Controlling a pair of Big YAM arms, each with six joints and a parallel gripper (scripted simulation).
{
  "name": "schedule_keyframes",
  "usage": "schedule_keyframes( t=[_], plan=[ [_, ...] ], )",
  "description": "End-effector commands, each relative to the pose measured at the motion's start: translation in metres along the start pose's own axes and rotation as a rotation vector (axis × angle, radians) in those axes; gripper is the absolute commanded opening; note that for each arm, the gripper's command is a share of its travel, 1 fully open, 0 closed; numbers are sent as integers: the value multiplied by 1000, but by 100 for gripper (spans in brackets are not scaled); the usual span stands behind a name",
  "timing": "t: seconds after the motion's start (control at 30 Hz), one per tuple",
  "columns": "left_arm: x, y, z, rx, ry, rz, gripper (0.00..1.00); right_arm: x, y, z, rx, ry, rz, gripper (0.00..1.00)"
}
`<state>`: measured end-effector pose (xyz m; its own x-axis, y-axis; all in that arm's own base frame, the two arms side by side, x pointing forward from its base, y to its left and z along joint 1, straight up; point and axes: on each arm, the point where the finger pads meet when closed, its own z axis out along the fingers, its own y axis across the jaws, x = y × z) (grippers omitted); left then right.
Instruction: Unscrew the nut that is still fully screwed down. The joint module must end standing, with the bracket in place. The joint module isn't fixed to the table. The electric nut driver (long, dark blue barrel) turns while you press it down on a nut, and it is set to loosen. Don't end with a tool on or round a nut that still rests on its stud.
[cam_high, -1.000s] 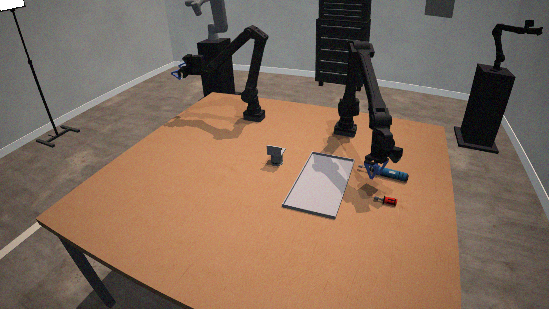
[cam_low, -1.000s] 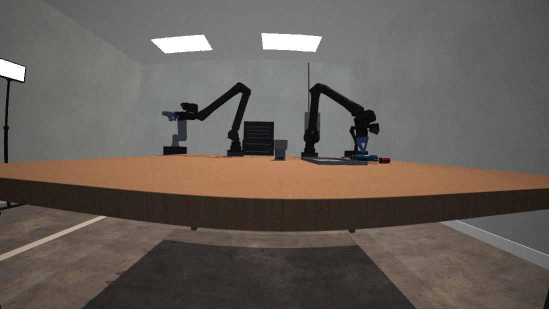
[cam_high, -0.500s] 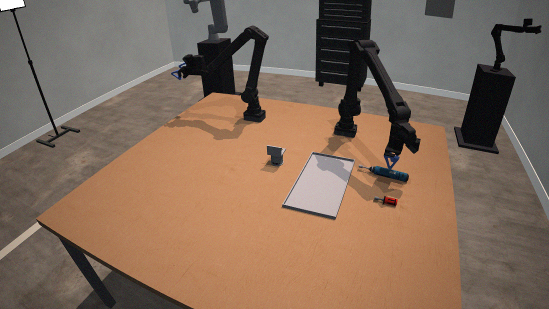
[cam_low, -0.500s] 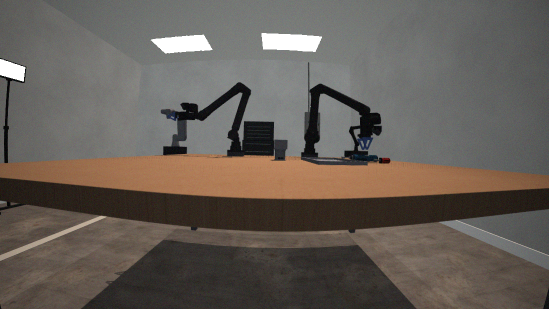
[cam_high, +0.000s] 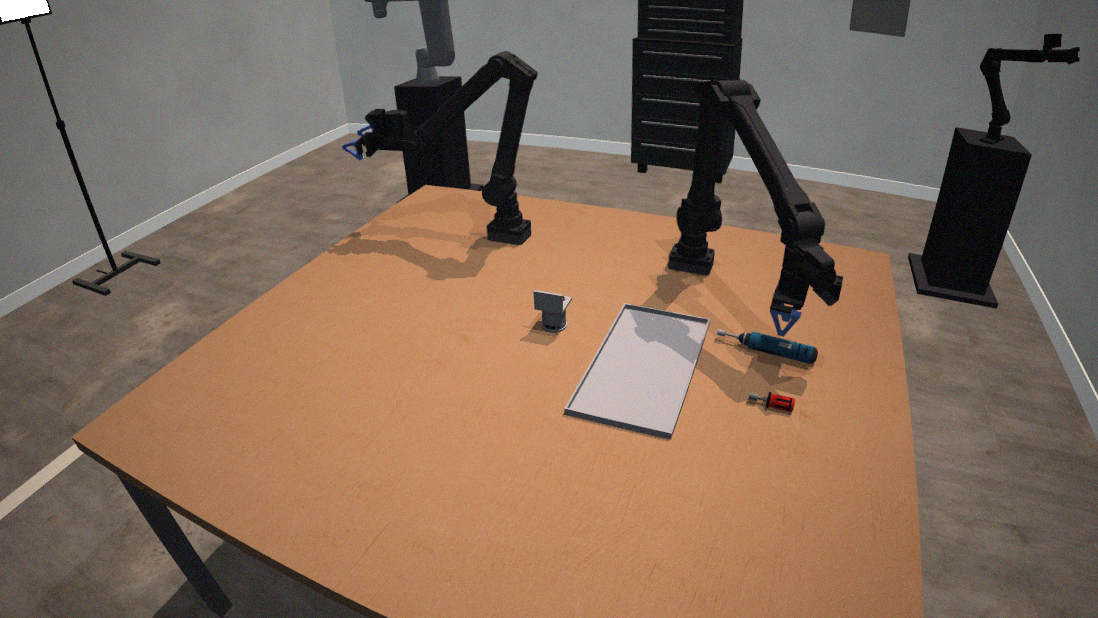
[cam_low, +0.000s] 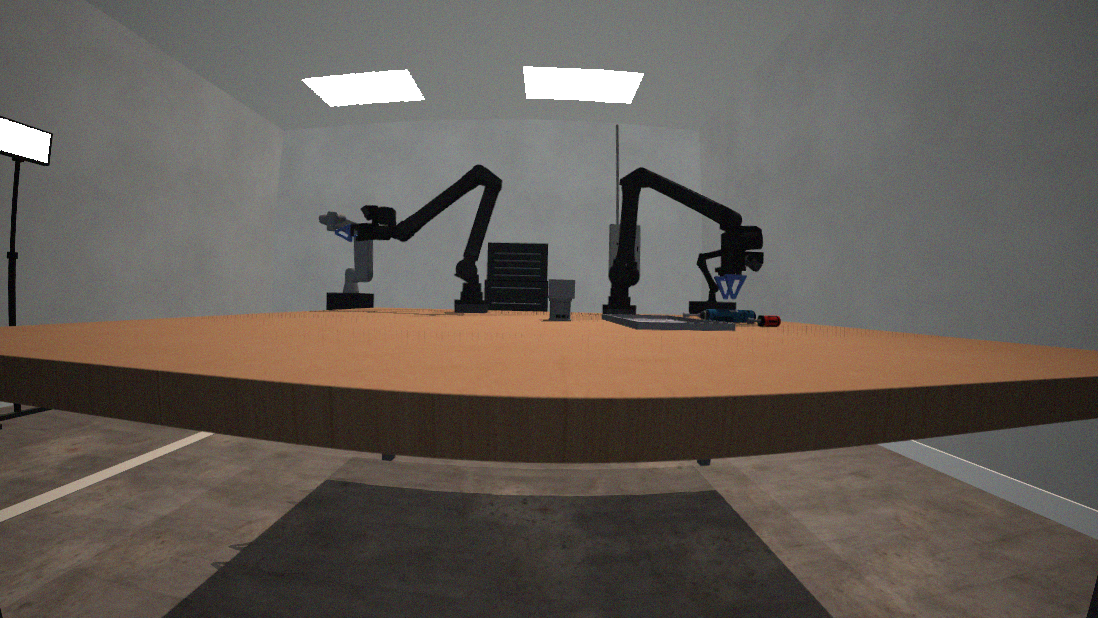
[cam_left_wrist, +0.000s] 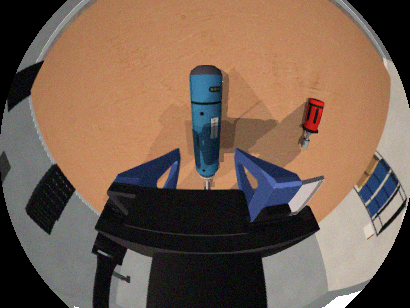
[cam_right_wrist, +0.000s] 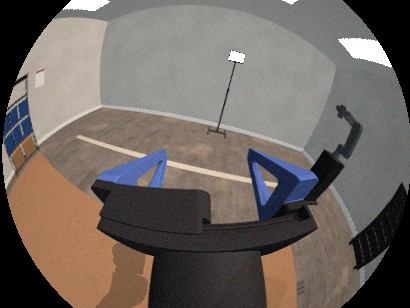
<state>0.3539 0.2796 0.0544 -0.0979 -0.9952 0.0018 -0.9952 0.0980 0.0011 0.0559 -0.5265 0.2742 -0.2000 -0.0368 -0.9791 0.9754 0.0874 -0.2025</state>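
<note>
Left gripper (cam_high: 783, 322) (cam_low: 729, 287) (cam_left_wrist: 207, 155) hovers partly open, above driver (cam_high: 779, 347) (cam_low: 728, 315) (cam_left_wrist: 206, 120), holding nothing.

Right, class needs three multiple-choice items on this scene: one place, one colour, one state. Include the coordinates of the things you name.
1. Where is the electric nut driver (cam_high: 782, 347) (cam_low: 729, 315) (cam_left_wrist: 206, 120)?
A in the tray
B on the table
C on the floor

2. What colour is the small tool's handle (cam_high: 781, 402) (cam_low: 769, 320) (cam_left_wrist: 313, 115)?
A red
B green
C yellow

3. How is the left claw (cam_high: 784, 333) (cam_low: 729, 297) (cam_left_wrist: 207, 153)?
A shut on the tray
B shut on the module
C open

1 B: it lies on bare wood beside the tray (cam_high: 617, 425) (cam_low: 683, 327).
2 A: its grip shows red.
3 C: its fingers stand apart above the driver.
</note>
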Motion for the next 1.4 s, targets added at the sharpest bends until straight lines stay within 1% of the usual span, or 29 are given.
schedule_keyframes(
  t=[0.0,1.37],
  plan=[
    [-10,-21,-12,21,-18,-2,65,-19,-4,7,8,-38,1,100],
    [-25,-15,-12,38,-38,-11,65,-19,-4,7,8,-38,1,100]
  ],
)
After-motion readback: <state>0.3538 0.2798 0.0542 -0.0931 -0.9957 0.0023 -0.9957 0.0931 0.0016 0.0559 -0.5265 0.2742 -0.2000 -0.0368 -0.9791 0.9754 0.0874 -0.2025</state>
